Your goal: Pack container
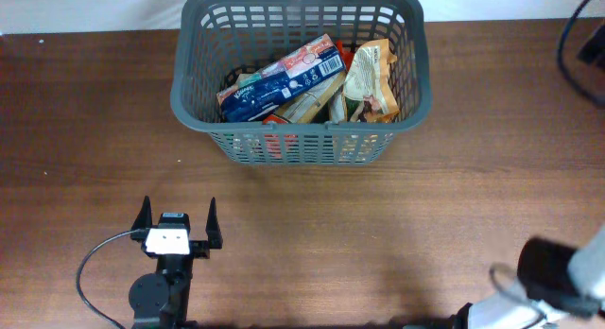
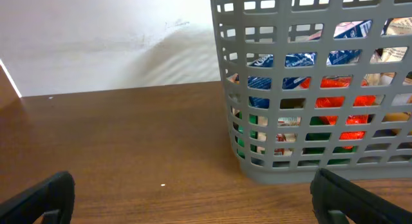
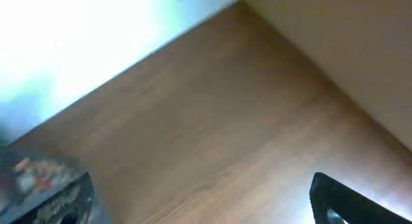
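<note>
One container (image 1: 302, 128), several packets (image 1: 284, 78) inside, left gripper (image 1: 178, 209), right gripper (image 3: 206, 205), both spread wide

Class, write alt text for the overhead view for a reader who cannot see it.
A grey basket on a wooden table holds packed groceries, including a blue box. The left gripper sits open and empty nearby.

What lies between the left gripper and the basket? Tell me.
Nothing but bare wooden table lies between the left gripper and the basket; the overhead view shows it plainly.
</note>
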Available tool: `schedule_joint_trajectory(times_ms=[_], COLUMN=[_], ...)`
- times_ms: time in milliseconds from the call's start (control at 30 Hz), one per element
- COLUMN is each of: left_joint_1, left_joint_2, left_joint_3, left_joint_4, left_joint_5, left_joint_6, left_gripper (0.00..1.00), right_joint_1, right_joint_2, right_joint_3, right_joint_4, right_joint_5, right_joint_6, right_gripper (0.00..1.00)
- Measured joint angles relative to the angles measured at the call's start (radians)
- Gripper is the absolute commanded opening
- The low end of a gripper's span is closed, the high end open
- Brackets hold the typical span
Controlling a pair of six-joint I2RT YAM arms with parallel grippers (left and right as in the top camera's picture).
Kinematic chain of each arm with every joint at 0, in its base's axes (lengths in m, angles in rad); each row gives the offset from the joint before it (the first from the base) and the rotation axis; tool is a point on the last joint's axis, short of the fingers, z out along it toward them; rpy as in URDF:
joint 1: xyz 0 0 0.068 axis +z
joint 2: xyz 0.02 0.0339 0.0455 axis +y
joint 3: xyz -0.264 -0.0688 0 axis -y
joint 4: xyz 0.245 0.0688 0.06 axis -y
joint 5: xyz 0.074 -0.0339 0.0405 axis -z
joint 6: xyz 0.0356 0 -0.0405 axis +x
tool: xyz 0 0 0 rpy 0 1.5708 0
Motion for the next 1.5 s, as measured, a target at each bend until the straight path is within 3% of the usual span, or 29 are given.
schedule_joint_trajectory(times_ms=[133, 233, 367, 633, 800, 967, 1200, 1500], left_joint_1=[0.000, 0.000, 0.000, 0.000, 0.000, 0.000, 0.000, 0.000], left_joint_2=[0.000, 0.000, 0.000, 0.000, 0.000, 0.000, 0.000, 0.000], left_joint_3=[0.000, 0.000, 0.000, 0.000, 0.000, 0.000, 0.000, 0.000], left_joint_4=[0.000, 0.000, 0.000, 0.000, 0.000, 0.000, 0.000, 0.000], left_joint_5=[0.000, 0.000, 0.000, 0.000, 0.000, 0.000, 0.000, 0.000], left_joint_6=[0.000, 0.000, 0.000, 0.000, 0.000, 0.000, 0.000, 0.000], left_gripper=[0.99, 0.99, 0.99, 0.99, 0.99, 0.99, 0.99, 0.99], right_joint_1=[0.130, 0.269, 0.322, 0.323, 0.323, 0.323, 0.323, 0.323], right_joint_2=[-0.175, -0.389, -0.643, -1.003, -1.111, -1.220, -1.320, -1.431], right_joint_3=[-0.218, -0.534, -0.861, -1.286, -1.485, -1.775, -2.085, -2.280], right_joint_4=[0.170, 0.467, 0.718, 0.869, 0.986, 1.311, 1.632, 1.708], right_joint_5=[0.002, 0.001, -0.012, -0.014, -0.014, -0.013, -0.014, -0.014], right_joint_6=[0.001, 0.001, 0.000, 0.001, 0.000, 0.001, 0.001, 0.001], right_gripper=[0.99, 0.99, 0.99, 0.99, 0.99, 0.99, 0.99, 0.99])
